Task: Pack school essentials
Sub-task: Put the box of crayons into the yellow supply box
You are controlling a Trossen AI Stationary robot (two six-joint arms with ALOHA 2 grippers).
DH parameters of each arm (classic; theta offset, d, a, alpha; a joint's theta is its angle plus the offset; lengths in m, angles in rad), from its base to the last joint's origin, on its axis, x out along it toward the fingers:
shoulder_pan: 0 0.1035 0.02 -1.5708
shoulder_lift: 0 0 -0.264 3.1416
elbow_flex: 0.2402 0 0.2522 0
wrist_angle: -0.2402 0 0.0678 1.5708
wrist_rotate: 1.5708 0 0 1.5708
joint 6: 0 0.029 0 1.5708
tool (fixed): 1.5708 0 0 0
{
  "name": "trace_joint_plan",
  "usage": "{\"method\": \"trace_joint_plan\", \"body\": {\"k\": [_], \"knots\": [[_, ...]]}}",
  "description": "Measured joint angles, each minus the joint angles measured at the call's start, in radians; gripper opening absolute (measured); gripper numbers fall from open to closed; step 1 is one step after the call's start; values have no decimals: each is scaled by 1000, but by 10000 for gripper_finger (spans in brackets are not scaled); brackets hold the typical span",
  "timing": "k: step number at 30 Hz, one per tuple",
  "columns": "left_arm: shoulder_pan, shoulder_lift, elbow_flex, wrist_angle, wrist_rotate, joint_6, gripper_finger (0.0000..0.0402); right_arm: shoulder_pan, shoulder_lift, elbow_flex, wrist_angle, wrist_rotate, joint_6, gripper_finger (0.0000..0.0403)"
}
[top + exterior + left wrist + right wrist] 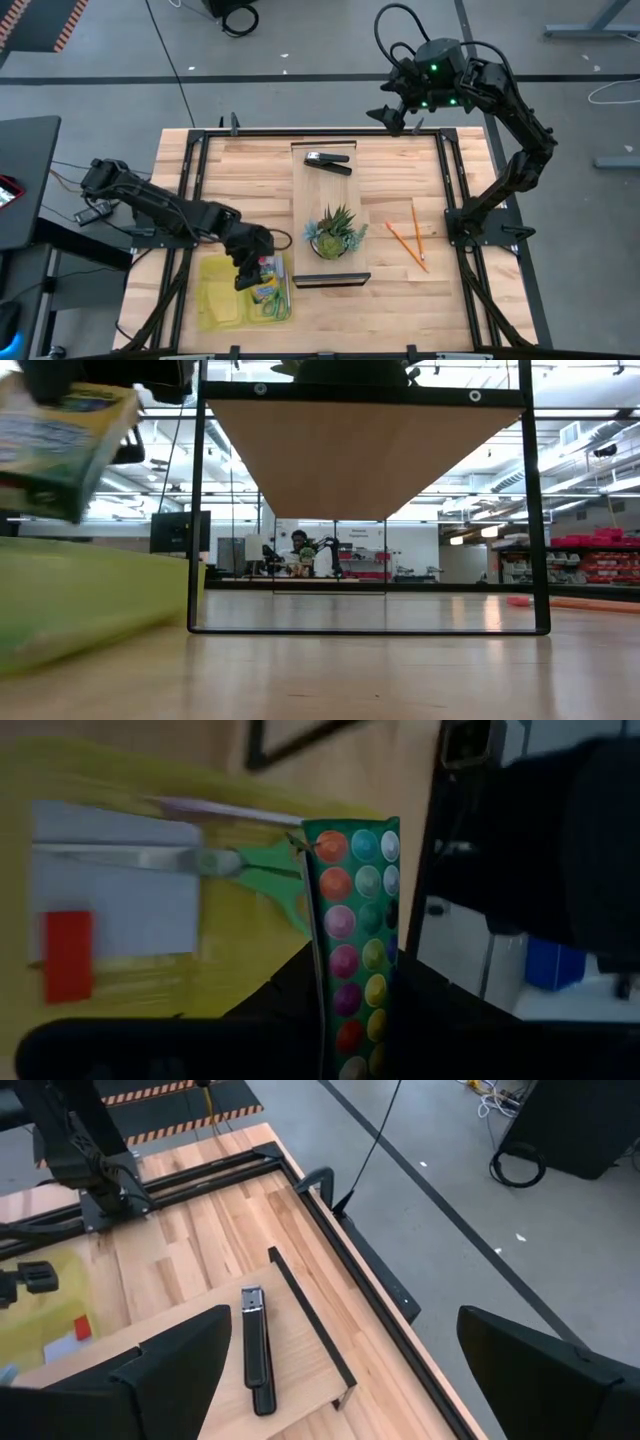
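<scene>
the yellow-and-green crayon box [265,290] is held upright in the air, clamped between the fingers of the left gripper [250,268], just above a translucent yellow pouch [215,300] that lies open at the near left corner of the table [400,295]. in the left wrist view the box shows rows of coloured dots on a green face [357,945]. inside the pouch lie one pale blue square note pad [110,885], one tiny red piece [68,953] resting on the pad, and one pair of green-handled scissors [250,870] beside the pad, its blades across the pad's edge. the left arm reaches in from the table's left side and bends down over the pouch. two thin orange pencils [412,238] lie well apart from the pouch on the bare wood at the right. a raised wooden shelf [325,190] crosses the middle of the table, carrying one black stapler [329,162] at its far end and one spiky green potted plant [335,236] toward its near end. the right gripper [398,112] hangs raised over the table's far edge, its fingers spread apart and holding nothing.
</scene>
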Motion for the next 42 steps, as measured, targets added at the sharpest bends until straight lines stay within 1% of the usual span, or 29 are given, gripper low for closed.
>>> {"method": "trace_joint_plan", "body": {"k": [3, 6, 9, 15, 25, 32, 36, 42], "knots": [[-7, 37, 0, 12, 5, 4, 89, 0, 2, 0, 1, 0, 0, 395], [-5, 75, 0, 65, 11, 7, 90, 0, 6, 0, 1, 0, 3, 395], [-6, 111, 0, 104, 40, 19, 94, 0, 8, 0, 0, -6, 2, 395], [-10, 172, 0, 121, 81, 19, 88, 0, 8, 0, -8, -17, 3, 395], [-7, 184, 0, 174, 130, 1, 94, 0, 8, 0, -2, -47, -28, 395], [-42, 224, 0, 183, 149, -30, 93, 0, 8, 0, -2, -64, -50, 395], [-49, 245, 0, 185, 147, -52, 115, 0, 8, 0, -1, -67, -53, 395], [-41, 246, 0, 188, 144, -59, 188, 0, 8, 0, 0, -69, -53, 395]]}}
